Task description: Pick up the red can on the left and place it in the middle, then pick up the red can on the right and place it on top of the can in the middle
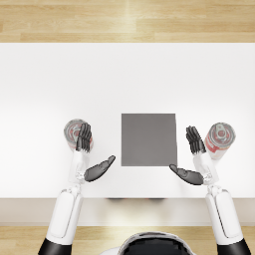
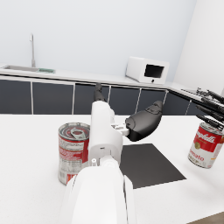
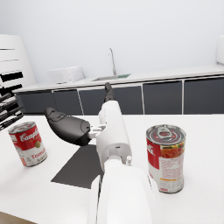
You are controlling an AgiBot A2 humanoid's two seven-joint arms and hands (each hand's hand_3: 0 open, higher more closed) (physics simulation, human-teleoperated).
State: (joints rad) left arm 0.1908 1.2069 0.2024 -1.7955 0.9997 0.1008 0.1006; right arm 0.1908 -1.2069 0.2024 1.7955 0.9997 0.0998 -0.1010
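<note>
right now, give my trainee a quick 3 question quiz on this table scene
1. True or false: the left hand holds the red labelled metal can on the left.
2. What lies on the white table between the two cans?
A. dark grey square mat
B. blue plate
C. wooden board
3. Fill in: the red labelled metal can on the right stands ____, not stacked.

Key:
1. False; its fingers are open beside it.
2. A
3. upright; the right hand is open too.
</note>
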